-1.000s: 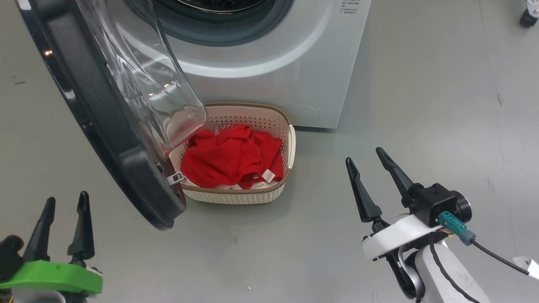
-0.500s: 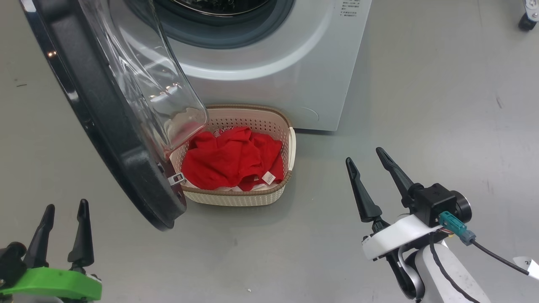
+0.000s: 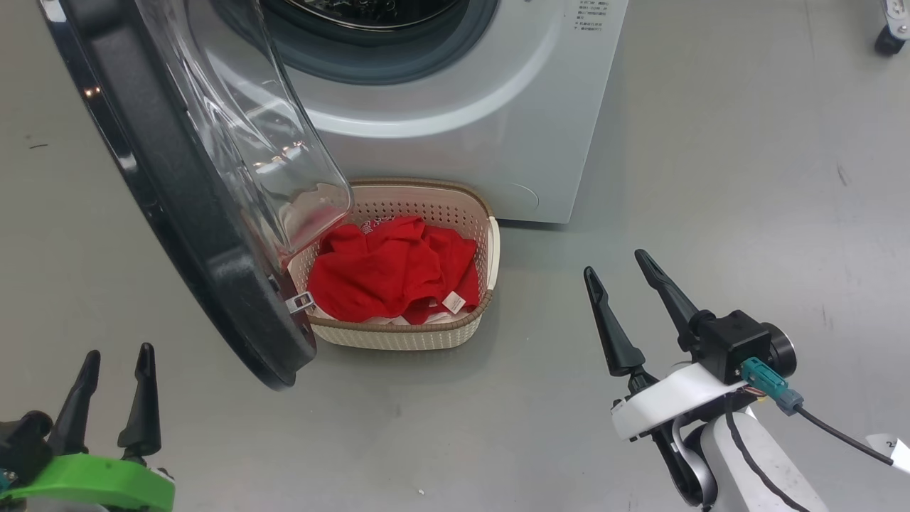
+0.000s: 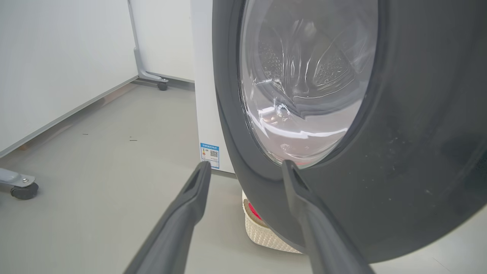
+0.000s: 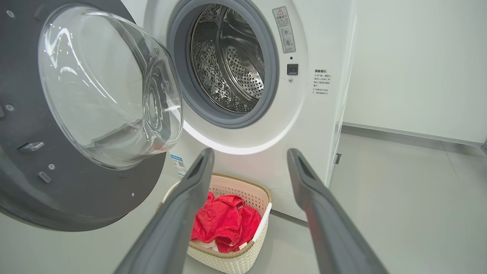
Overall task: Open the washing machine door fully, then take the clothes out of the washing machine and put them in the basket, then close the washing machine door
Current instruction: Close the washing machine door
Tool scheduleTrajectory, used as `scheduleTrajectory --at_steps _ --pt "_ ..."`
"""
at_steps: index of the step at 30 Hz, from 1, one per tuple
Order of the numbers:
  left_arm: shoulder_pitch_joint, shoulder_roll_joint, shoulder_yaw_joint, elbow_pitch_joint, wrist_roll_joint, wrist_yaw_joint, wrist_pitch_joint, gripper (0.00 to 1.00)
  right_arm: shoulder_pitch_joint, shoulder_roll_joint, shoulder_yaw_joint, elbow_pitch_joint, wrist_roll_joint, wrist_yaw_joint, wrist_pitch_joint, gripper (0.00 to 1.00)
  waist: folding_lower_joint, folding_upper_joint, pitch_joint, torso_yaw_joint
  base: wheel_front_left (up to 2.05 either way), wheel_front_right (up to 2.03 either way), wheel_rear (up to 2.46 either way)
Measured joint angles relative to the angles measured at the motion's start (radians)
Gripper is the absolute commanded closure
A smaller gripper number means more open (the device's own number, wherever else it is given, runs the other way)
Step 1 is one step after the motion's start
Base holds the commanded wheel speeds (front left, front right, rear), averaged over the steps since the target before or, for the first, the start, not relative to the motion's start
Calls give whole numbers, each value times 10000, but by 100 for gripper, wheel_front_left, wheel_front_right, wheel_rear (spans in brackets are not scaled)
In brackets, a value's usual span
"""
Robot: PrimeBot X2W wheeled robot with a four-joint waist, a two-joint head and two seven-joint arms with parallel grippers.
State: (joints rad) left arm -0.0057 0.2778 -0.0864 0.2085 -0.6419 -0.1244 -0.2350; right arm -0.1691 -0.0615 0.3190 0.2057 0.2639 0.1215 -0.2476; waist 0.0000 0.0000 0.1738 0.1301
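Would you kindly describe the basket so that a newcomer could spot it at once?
Find the big white washing machine with its black-rimmed door swung open. On the floor just in front of it, partly under that door, sits the basket. It is cream and perforated with a brown woven-look rim, and holds the red clothes.
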Motion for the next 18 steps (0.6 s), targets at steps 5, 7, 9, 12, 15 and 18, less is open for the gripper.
scheduleTrajectory --at_steps 5,7,9,12,15,18 --pt "-11 15 -163 94 -96 0 -42 100 101 0 0 0 0 0 0 0 0 0 -8 4 0 0 0" --pt "-20 27 -178 102 -107 0 -42 100 110 0 -2 0 0 0 0 0 0 0 -9 5 0 0 0" --pt "-60 65 -201 111 -182 0 -52 100 111 2 -8 0 0 0 0 0 0 0 -12 8 0 0 0" --pt "-130 44 -209 98 -564 0 -52 100 113 4 -12 0 0 0 0 0 0 0 -13 14 0 0 0" --pt "-168 -173 -194 23 -1423 0 -52 100 133 8 -10 0 0 0 0 0 0 0 -10 23 0 0 0" --pt "-244 -203 -245 -109 -2155 0 29 100 140 8 -8 0 0 0 0 0 0 0 -9 36 0 0 0"
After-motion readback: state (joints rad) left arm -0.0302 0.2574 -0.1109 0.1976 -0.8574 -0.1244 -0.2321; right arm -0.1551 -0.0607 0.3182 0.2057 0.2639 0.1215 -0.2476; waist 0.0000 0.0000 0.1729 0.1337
